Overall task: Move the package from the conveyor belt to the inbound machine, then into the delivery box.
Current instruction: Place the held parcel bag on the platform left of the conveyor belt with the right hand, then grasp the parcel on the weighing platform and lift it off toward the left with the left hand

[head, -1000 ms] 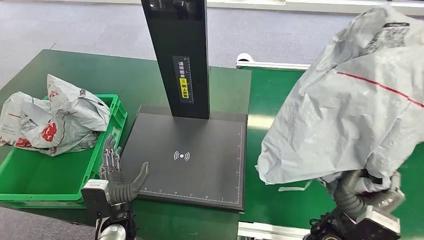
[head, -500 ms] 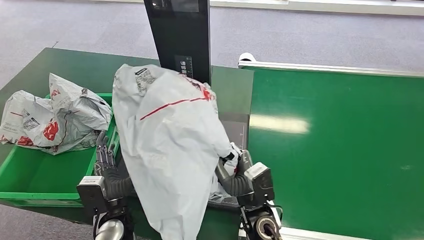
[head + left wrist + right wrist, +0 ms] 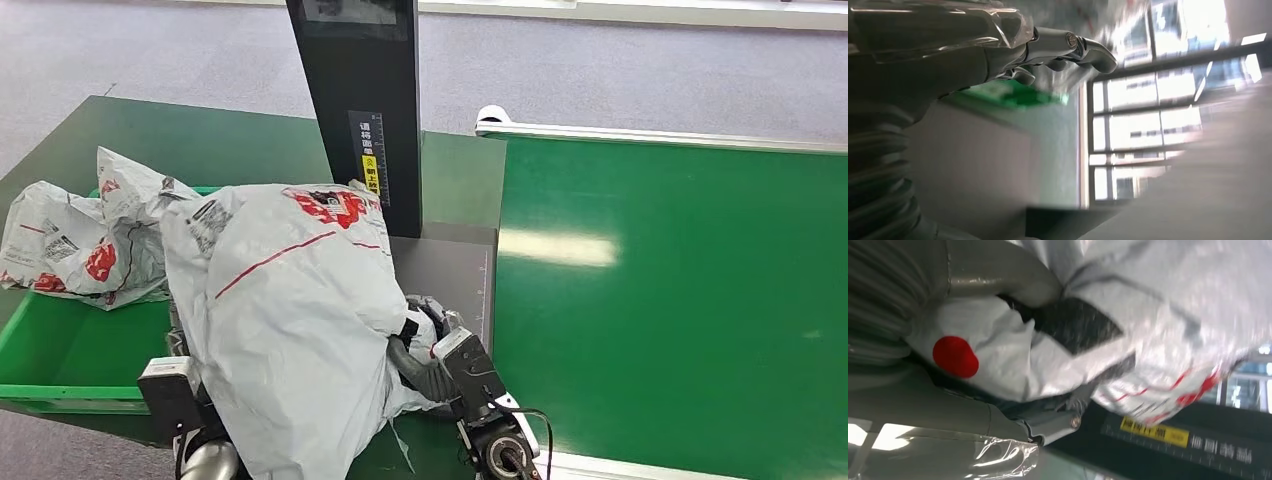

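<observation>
The package (image 3: 280,320), a big crumpled white-grey mailer bag with red marks, lies over the left part of the inbound machine's black plate (image 3: 452,268) and overhangs the table's front edge. My right hand (image 3: 420,350) is letting go of its right underside; in the right wrist view the thumb (image 3: 998,275) and fingers (image 3: 1058,415) only rest against the bag's plastic (image 3: 1148,315). My left hand (image 3: 1068,47) has its fingers stretched out and holds nothing. In the head view the bag covers it, leaving the left wrist (image 3: 165,385) beside the delivery box (image 3: 60,350).
The machine's black column (image 3: 360,110) with a yellow label rises behind the package. The green delivery box holds another white-and-red bag (image 3: 80,240) at its far side. The green conveyor belt (image 3: 680,300) stretches off to the right.
My right hand has carried the package from above the conveyor leftward and down onto the machine's plate. The bag now hides my left hand, which has stayed in place.
</observation>
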You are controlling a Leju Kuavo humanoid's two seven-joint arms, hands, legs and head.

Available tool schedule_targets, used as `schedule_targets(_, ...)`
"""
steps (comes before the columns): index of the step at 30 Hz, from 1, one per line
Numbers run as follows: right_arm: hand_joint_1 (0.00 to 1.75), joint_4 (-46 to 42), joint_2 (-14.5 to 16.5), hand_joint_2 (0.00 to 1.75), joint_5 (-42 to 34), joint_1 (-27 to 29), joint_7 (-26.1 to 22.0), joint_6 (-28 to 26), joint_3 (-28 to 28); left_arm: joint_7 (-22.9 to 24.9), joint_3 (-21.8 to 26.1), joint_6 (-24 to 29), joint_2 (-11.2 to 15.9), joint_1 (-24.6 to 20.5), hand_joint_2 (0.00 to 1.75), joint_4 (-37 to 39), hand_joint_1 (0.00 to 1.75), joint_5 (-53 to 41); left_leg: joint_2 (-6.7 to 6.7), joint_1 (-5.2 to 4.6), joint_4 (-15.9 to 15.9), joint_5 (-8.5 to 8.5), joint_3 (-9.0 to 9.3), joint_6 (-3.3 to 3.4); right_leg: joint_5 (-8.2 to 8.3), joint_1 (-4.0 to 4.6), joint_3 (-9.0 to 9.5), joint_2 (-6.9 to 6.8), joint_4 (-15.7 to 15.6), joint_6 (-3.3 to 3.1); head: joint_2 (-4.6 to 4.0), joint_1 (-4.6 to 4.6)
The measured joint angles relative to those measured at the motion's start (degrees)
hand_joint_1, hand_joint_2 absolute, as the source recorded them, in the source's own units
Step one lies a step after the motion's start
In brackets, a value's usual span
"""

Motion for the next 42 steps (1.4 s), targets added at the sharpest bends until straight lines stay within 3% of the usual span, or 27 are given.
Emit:
schedule_targets(5, 0.00, 0.70, -0.30, 1.75, 0.31, -0.49, -1.07, -5.33, -0.48, -0.56, 3.35, 2.04, 0.37, 1.15, 1.75, -2.88, 0.00, -0.71, 0.00, 0.00, 0.00, 0.00, 0.00, 0.00, 0.00, 0.00, -0.02, 0.00, 0.00, 0.00, 0.01, 0.00)
schedule_targets(16, 0.00, -2.74, -0.79, 1.75, -4.34, 1.23, -8.51, -17.56, -4.54, -1.49, 8.98, 3.65, 0.60, 1.57, 1.75, -7.10, 0.00, -3.08, 0.01, 0.00, 0.01, 0.00, 0.01, 0.00, 0.00, 0.00, -0.03, 0.00, 0.00, 0.00, 0.01, -0.01)
schedule_targets(26, 0.00, -5.54, -0.92, 1.75, -5.68, 2.64, -10.00, -19.50, -5.89, -1.72, 10.25, 4.11, 0.63, 1.61, 1.75, -8.04, 0.00, -3.92, 0.01, 0.00, 0.01, 0.00, 0.01, 0.00, 0.00, 0.00, -0.02, 0.00, 0.00, 0.00, 0.00, 0.01)
schedule_targets(37, 0.00, -9.21, -0.52, 1.75, -6.32, 3.52, -11.43, -21.26, -7.72, -1.79, 13.28, 9.05, 1.11, 1.54, 1.75, -12.68, 0.00, -6.27, 0.02, 0.00, 0.00, 0.00, 0.01, 0.00, 0.00, 0.00, -0.02, 0.01, 0.00, 0.00, 0.01, 0.00)
schedule_targets(42, 0.00, -9.54, -0.40, 1.75, -6.33, 3.96, -11.57, -21.30, -8.03, -1.19, 15.65, 6.54, 1.59, 1.68, 1.75, -17.06, 0.00, -4.77, 0.01, 0.00, 0.01, 0.00, 0.02, 0.00, 0.00, 0.00, -0.04, 0.00, 0.00, 0.00, 0.01, 0.00)
